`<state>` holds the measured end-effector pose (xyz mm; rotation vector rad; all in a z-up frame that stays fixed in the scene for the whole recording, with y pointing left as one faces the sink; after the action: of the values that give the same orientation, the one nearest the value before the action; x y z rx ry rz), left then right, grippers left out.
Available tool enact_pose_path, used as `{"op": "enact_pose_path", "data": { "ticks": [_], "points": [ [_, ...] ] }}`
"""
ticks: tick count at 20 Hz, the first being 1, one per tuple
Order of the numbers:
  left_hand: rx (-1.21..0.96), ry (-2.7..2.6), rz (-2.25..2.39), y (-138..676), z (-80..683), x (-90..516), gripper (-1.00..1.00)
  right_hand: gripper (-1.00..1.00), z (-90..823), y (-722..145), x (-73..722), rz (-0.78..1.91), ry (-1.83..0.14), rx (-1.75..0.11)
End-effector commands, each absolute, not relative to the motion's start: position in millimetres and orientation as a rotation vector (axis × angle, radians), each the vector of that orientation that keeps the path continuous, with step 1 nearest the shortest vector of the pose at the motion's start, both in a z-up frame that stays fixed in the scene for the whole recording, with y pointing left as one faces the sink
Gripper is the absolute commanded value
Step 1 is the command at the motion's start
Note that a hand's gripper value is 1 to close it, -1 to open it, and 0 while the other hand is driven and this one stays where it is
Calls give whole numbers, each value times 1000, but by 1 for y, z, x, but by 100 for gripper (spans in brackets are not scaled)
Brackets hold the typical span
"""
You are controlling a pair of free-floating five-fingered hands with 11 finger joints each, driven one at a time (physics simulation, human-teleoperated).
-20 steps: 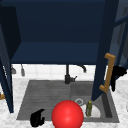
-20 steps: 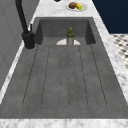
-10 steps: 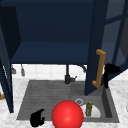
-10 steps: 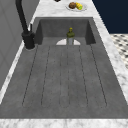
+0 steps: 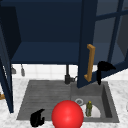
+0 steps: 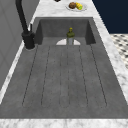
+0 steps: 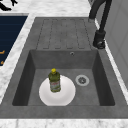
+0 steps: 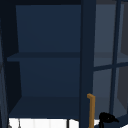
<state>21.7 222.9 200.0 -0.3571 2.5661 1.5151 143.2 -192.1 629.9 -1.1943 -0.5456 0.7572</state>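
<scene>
A navy blue cabinet door [image 5: 86, 42] with an orange handle [image 5: 90, 62] is seen near a black hand [image 5: 103, 68], above a grey sink [image 5: 45, 93], a red ball [image 5: 67, 115], a yellow-green bottle [image 7: 54, 80] on a white plate [image 7: 66, 96], and a white marbled surface [image 7: 15, 60].

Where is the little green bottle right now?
The green bottle stands upright on the white plate in the sink basin, just left of the drain in the right side view.
</scene>
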Motion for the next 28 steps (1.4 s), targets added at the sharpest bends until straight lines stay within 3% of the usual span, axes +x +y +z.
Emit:
{"op": "enact_pose_path", "data": {
  "ticks": [1, 17, 28],
  "points": [
    [-357, 2566, 1515, 223, 200, 22, 0, -100, 620, -177, 166, 712, -520, -1190],
    [-357, 2566, 1515, 223, 200, 22, 0, -100, 590, -119, 254, 493, -504, -1333],
    [-357, 2566, 1515, 223, 200, 22, 0, -100, 572, -84, 317, 277, -370, -1457]
  ]
}}
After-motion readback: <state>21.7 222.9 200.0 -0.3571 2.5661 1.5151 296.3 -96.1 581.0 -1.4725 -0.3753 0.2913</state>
